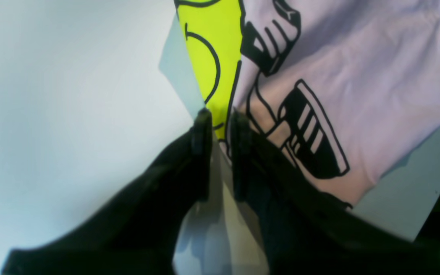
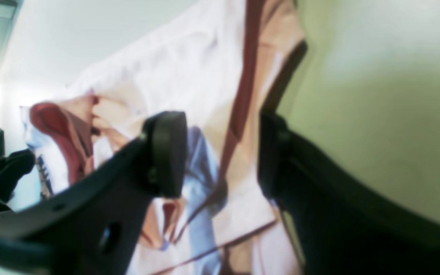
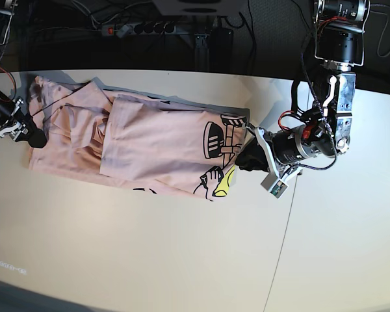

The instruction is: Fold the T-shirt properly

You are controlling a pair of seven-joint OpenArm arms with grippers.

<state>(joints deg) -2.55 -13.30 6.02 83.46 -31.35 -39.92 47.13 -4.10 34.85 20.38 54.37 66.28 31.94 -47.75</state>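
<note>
folding part-done — t-shirt (image 3: pixel 143 140) lies as a long band on the worktop (image 3: pixel 182 260); left pincer (image 1: pixel 220 118) hovers part-open over its printed end, right pincer (image 2: pixel 222 152) gapes, crosswise folds remain.

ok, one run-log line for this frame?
task: fold T-shirt | left gripper: part-open over T-shirt hem | right gripper: open over collar end | state: partly folded

the t-shirt (image 3: pixel 149 140) looked like soft matt cotton cloth, pale pink and creased, its black drawings (image 1: pixel 311 133) and yellow patch (image 1: pixel 212 42) printed flat and smooth. the left gripper (image 1: pixel 220 116) showed matt black plastic fingers, the right gripper (image 2: pixel 222 152) the same dull black. the table (image 3: pixel 182 260) read as smooth, pale, faintly sheened.
</note>
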